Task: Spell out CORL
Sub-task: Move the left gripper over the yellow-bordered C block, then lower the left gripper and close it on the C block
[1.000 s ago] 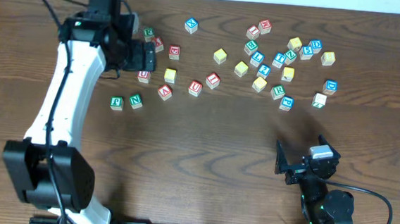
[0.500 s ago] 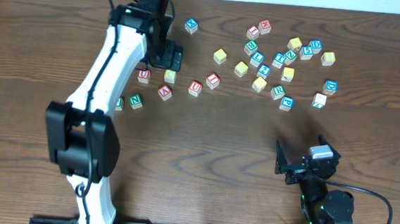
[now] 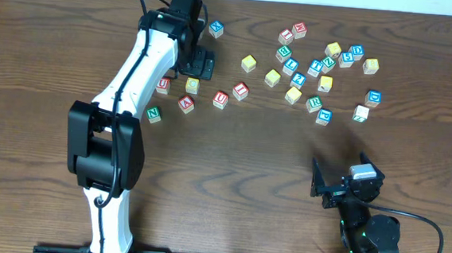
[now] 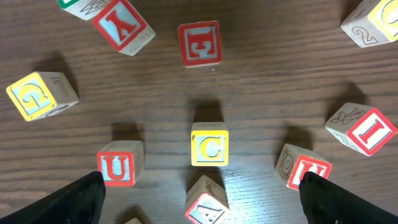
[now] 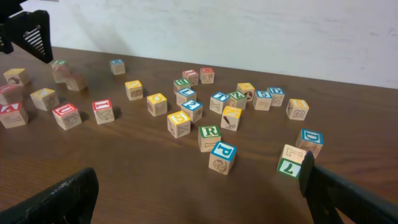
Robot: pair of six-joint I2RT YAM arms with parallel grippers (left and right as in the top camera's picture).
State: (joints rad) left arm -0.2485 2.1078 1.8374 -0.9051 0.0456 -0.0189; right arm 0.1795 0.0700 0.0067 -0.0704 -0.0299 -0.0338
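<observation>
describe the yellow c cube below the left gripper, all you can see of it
The C cube is a small pale wooden block; its top face has a yellow frame and a yellow C, upright in the left wrist view. It sits flat on the dark wooden table. No neighbour clearly touches it; the red A cube lies closest. The open left gripper hangs above, not holding it.

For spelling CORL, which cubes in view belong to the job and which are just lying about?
Belong to the job:
yellow C cube
green R cube
The other two letters: too small to tell which cubes they are.

Just lying about:
red U cube
red I cube
yellow G cube
blue P cube
blue D cube
</observation>
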